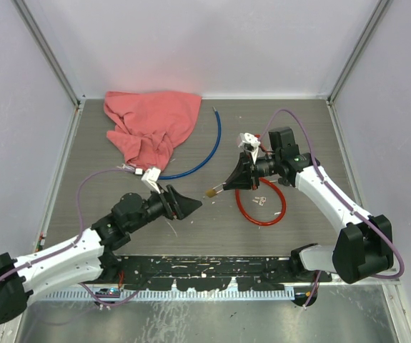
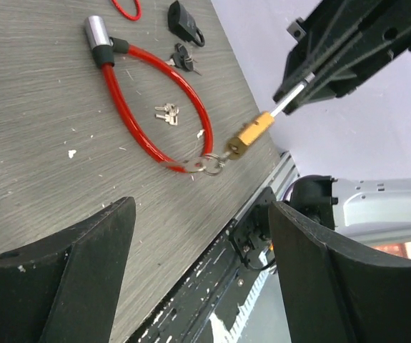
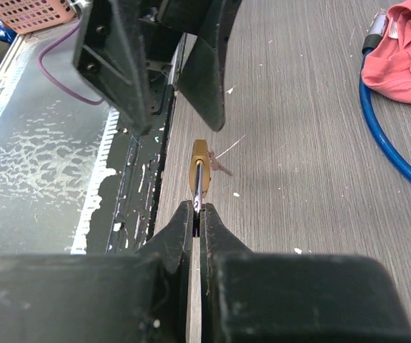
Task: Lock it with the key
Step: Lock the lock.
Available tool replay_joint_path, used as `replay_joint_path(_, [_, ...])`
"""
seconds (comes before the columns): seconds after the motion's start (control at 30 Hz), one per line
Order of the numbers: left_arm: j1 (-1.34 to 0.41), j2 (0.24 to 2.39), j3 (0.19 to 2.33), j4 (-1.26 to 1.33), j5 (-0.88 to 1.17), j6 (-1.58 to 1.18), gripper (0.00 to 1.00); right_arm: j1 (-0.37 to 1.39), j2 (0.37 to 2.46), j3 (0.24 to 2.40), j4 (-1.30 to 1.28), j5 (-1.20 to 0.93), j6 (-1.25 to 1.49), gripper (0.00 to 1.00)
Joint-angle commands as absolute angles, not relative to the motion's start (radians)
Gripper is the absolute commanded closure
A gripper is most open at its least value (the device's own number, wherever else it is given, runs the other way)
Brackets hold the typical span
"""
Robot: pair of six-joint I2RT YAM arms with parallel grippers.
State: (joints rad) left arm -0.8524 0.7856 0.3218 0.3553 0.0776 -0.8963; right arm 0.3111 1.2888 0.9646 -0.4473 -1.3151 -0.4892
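Right wrist view: right gripper [image 3: 198, 213] jaws clenched on the thin steel shackle [image 3: 199, 187] of a small brass padlock [image 3: 200, 158], held above mid-surface [image 3: 319, 179], toward the near edge. Left gripper [image 2: 201, 214] jaws gape nearby. The key [image 2: 211, 165], probably seated underneath, looks light, stiff and slippery; pinch its flat head.

Left arm [image 1: 62, 259]: white links, running from the lower left corner of the overhead frame up and right toward the centre.
Left gripper [image 1: 193, 204]: black, at centre frame, pointing right; jaws spread wide, nothing between them.
Left fingers [image 2: 83, 264]: fill both lower corners of the left wrist frame.
Right arm [image 1: 328, 194]: white links, rising from the lower right, bent up and left to right of centre.
Right gripper [image 1: 229, 184]: black, pointing left and slightly down, tip near the left gripper's, apart; fingers pressed together on the thin shackle of a brass padlock [image 3: 199, 166].
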Motion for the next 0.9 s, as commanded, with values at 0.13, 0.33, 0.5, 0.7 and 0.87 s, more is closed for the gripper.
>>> replay_joint_path(0.13, [-1.083,0.807,0.484,0.092,-0.359,-0.682,0.25,0.301,1.254,0.960,-0.410,-1.352,-0.476,0.99])
replay_joint_path(0.33, [-1.094,0.837,0.475,0.114,-0.387,-0.642,0.23,0.299,1.253,0.961,-0.410,-1.351,-0.476,0.99])
replay_joint_path(0.5, [-1.094,0.782,0.337,0.330,-0.362,-0.601,0.06,0.300,1.252,0.961,-0.409,-1.350,-0.476,0.99])
replay_joint_path(0.7, [-1.093,0.687,0.226,0.461,-0.306,-0.613,0.02,0.299,1.253,0.962,-0.408,-1.351,-0.476,0.99])
replay_joint_path(0.87, [-1.093,0.707,0.282,0.379,-0.214,-0.531,0.02,0.299,1.255,0.959,-0.408,-1.351,-0.476,0.99])
